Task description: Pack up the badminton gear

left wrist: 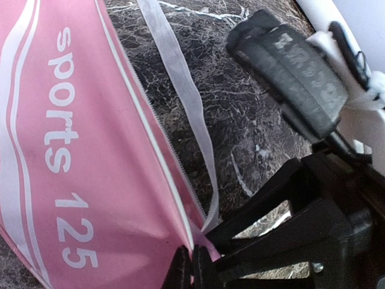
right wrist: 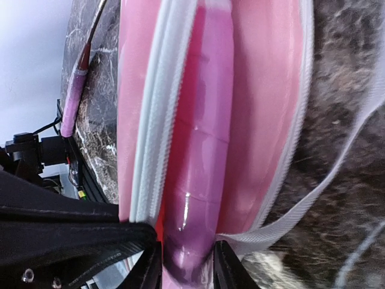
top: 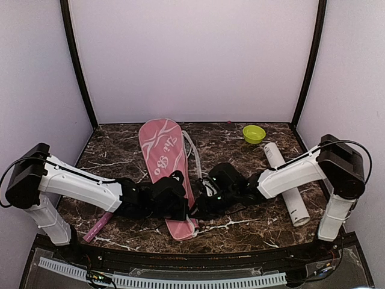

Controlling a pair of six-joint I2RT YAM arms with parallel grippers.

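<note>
One pink racket handle [right wrist: 195,180] lies inside the opened racket cover [top: 163,158], directly between the fingers of the right gripper [right wrist: 186,265]. Those fingers stand a little apart, one on each side of it (whether they press on it cannot be told). The handle runs along the cover's length. The cover lies flat in the middle of the table [top: 234,141], with its long axis running from the far side toward the near edge and its narrow end nearest the arms. The left gripper [left wrist: 192,271] is closed, pinching the cover's edge beside a white strap [left wrist: 180,90]. A second racket handle [top: 99,226] lies slanted to the left of the cover. A white tube [top: 287,189] lies to the right, with a lime-green bowl [top: 254,133] behind it.
</note>
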